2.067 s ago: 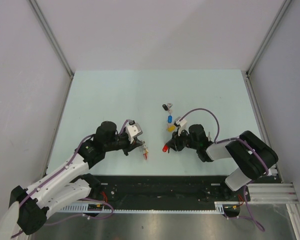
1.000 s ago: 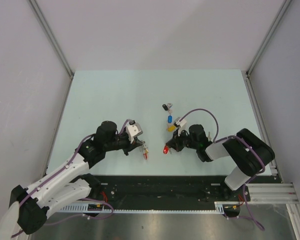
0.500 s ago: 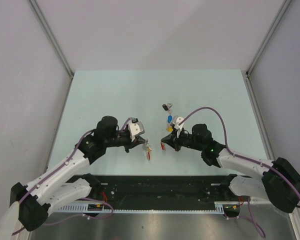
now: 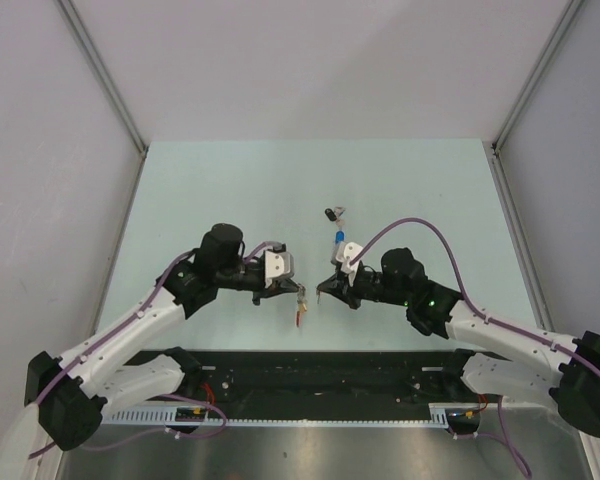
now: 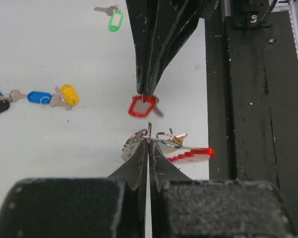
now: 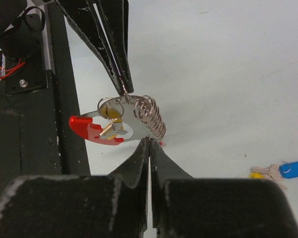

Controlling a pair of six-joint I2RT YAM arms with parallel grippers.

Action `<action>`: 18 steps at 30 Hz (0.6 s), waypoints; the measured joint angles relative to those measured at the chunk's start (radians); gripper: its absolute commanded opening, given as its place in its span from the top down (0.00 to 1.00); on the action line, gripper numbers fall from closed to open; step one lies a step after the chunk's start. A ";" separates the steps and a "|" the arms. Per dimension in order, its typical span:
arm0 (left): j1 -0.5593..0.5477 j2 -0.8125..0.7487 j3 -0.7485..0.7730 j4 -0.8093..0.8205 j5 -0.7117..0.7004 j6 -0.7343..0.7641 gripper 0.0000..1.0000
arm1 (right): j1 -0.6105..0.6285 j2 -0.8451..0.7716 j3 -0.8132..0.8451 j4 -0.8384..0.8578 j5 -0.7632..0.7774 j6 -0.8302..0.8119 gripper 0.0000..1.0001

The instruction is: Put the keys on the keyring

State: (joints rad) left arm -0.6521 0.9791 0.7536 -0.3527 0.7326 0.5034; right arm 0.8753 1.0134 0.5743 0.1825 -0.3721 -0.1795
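Note:
My left gripper [image 4: 302, 291] [image 5: 149, 140] is shut on a metal ring of the keyring [image 5: 161, 141]. The keyring's red band [image 5: 194, 153] [image 6: 92, 130] and its coil of silvery rings [image 6: 150, 116] hang just off the fingertips above the table. My right gripper [image 4: 321, 287] [image 6: 149, 140] faces it tip to tip, a small gap away. It is shut on the red-tagged key [image 5: 141, 106]. The black key [image 4: 332, 213], blue key [image 4: 338, 238], yellow key [image 5: 68, 94] and green key [image 5: 115, 20] lie on the table.
The pale table [image 4: 230, 190] ends at a black rail [image 4: 330, 365] along the near edge, close beneath both grippers. Grey walls enclose the left, far and right sides. The loose keys lie just beyond the right gripper.
Both arms have reached toward each other over the near middle of the table. The right gripper has lifted the red-tagged key leftward. The left gripper has carried the keyring rightward to face it.

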 measured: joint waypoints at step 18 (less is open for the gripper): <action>-0.025 -0.002 -0.069 0.021 0.034 0.067 1.00 | 0.056 -0.008 0.025 -0.056 -0.001 -0.021 1.00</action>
State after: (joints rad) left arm -0.6769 0.9771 0.6842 -0.3313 0.7662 0.5701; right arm 0.9318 1.0050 0.5991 0.1265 -0.3733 -0.2001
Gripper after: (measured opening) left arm 0.006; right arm 0.009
